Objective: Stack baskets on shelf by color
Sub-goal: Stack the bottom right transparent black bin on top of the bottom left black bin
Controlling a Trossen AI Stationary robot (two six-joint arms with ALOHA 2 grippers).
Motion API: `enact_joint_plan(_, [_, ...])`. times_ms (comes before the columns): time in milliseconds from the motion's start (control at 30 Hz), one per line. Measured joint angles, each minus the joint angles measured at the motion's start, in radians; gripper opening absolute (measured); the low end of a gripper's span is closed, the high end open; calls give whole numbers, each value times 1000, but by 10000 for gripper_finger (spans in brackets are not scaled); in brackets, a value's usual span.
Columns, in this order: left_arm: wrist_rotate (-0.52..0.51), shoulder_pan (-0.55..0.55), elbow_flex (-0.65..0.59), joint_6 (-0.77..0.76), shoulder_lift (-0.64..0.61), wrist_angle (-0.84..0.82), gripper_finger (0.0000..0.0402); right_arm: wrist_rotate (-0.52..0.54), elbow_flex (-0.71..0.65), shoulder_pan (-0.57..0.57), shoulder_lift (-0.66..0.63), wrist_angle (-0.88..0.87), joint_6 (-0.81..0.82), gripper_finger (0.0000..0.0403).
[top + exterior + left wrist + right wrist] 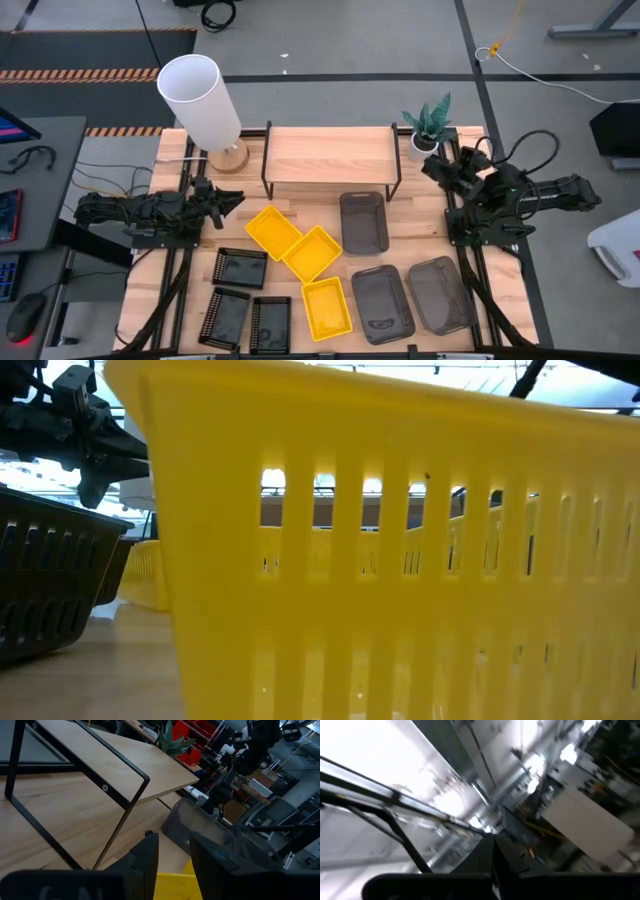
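Note:
The shelf [330,150] stands at the table's far middle with nothing on its plank top. Three yellow baskets [310,252] lie flat in a diagonal row in front of it. Three grey baskets [380,303] lie to their right, and three black baskets [240,267] sit toward the near left. My left gripper [238,200] hovers open just left of the farthest yellow basket [175,885], touching nothing. My right gripper [428,165] is shut and empty, raised at the far right beside the plant.
A white-shaded lamp [205,100] on a wooden base stands at the far left, close to my left arm. A small potted plant [428,125] sits at the shelf's right end. In the low view, one yellow basket [400,560] fills most of the picture.

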Motion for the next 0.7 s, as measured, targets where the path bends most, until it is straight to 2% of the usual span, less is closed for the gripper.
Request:
enact_joint_plan(167, [0, 0, 0, 0, 0, 0, 117, 14, 107, -4, 45, -370, 34, 7])
enact_joint_plan(500, [0, 0, 0, 0, 0, 0, 117, 2, 427, -23, 173, -1117, 5, 9])
enact_joint_plan(700, [0, 0, 0, 0, 0, 0, 117, -126, 562, -35, 274, -1450, 27, 9])
